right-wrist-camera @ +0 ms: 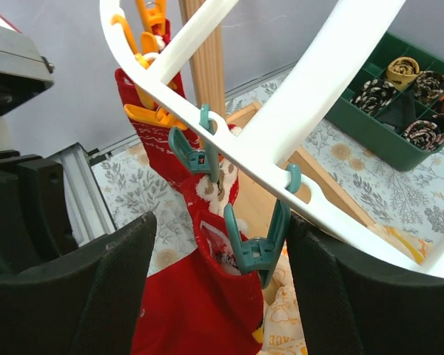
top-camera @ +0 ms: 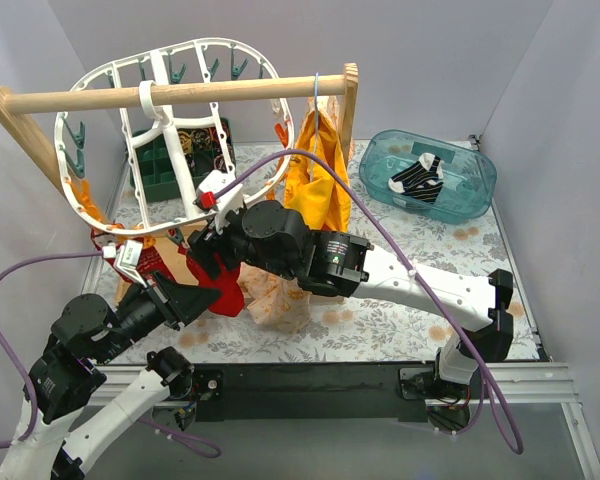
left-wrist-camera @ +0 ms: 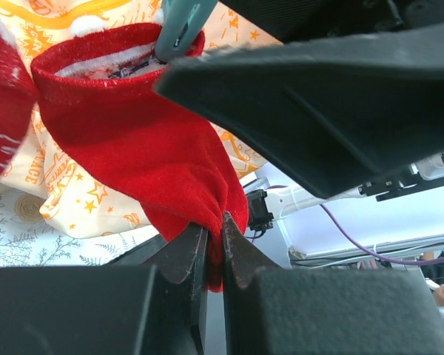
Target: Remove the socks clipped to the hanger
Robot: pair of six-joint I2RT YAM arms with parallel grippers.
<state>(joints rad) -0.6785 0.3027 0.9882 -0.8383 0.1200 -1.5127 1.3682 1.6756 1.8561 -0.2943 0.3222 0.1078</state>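
Note:
The white hanger [top-camera: 80,200] hangs from a wooden rod. A red sock [top-camera: 223,290] hangs from its lower rim, its cuff held by a teal peg [right-wrist-camera: 257,248]. My left gripper [top-camera: 202,298] is shut on the toe end of this red sock [left-wrist-camera: 133,140], below the peg [left-wrist-camera: 179,26]. My right gripper [right-wrist-camera: 220,244] is open, its fingers [right-wrist-camera: 111,288] standing on either side of the teal peg and the sock's cuff [right-wrist-camera: 200,310], under the hanger's rim [right-wrist-camera: 318,200]. A second red sock [right-wrist-camera: 144,137] hangs from orange pegs behind. A black-and-white sock [top-camera: 420,175] lies in a teal bin.
The wooden rod [top-camera: 180,95] spans the back on slanted legs. A yellow garment [top-camera: 320,165] hangs on a thin blue hanger. A pale orange-printed cloth [top-camera: 275,295] hangs beside the red sock. A green compartment tray [top-camera: 170,165] sits at the back left. The teal bin [top-camera: 460,195] stands at the right.

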